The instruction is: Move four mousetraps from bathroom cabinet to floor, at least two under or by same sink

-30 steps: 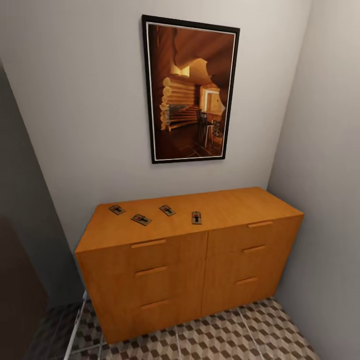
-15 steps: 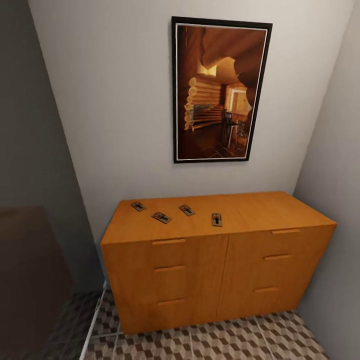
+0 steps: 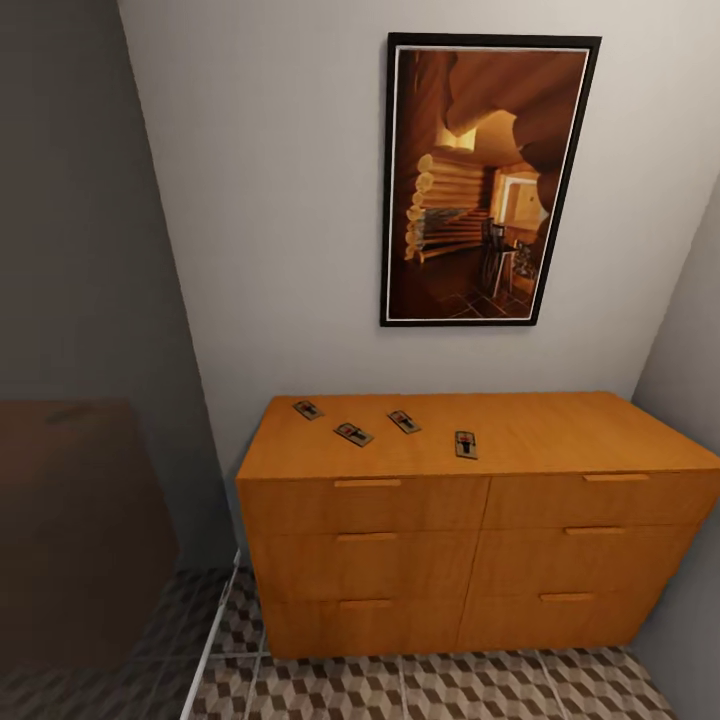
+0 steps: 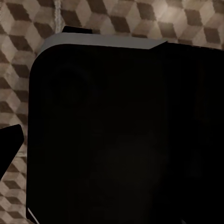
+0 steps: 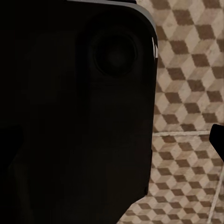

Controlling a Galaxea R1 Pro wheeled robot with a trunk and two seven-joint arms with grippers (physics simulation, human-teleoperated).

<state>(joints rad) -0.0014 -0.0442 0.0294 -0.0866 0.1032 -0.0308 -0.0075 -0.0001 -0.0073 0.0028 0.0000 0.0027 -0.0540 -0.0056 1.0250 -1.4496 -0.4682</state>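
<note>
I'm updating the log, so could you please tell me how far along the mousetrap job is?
Nothing looks done yet: all four mousetraps lie on top of the orange-brown cabinet. Nothing shows in hand. Left: pick each up and set it on the cube-patterned floor, two by the sink.

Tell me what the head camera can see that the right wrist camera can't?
The head view has an orange-brown wooden cabinet with four little mousetraps lying on top, set apart from each other, and a framed picture on the wall above. The right wrist view has a big black shape up close, too dark to tell what it is. Both show the bathroom floor with its cube-patterned tiles.
</note>
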